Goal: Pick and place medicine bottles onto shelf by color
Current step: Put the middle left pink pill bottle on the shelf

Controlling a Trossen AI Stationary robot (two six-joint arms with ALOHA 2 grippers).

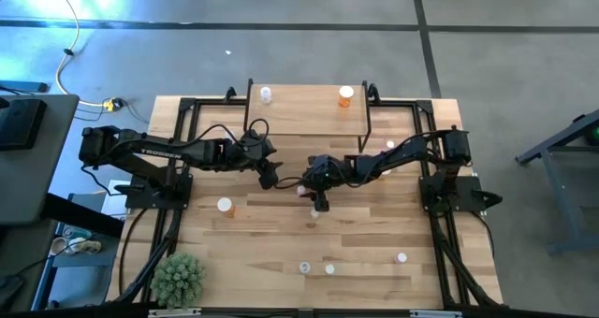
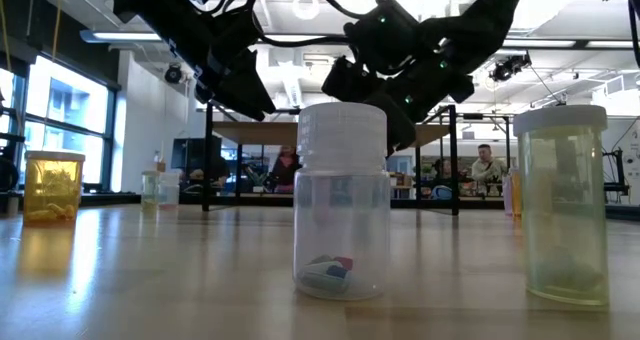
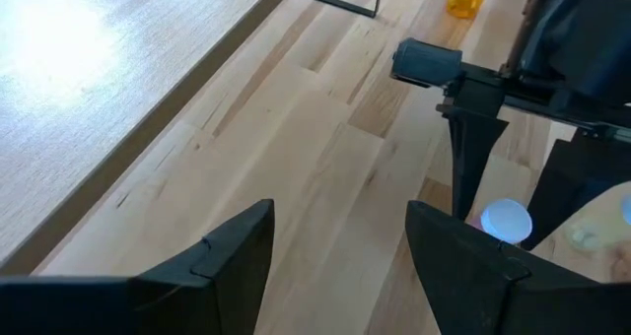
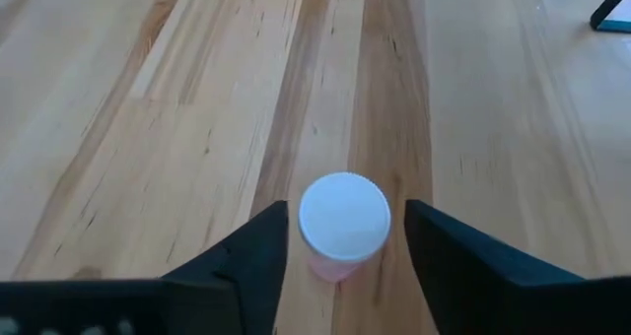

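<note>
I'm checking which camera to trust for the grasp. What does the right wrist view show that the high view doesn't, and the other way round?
Only the right wrist view shows the right gripper open, with its fingers on either side of a pink bottle with a white cap, standing upright on the table.

Only the high view shows the shelf with an orange bottle and a clear bottle on it, the left gripper close by, and other bottles spread over the table.

Both show the right gripper at the pink bottle.
</note>
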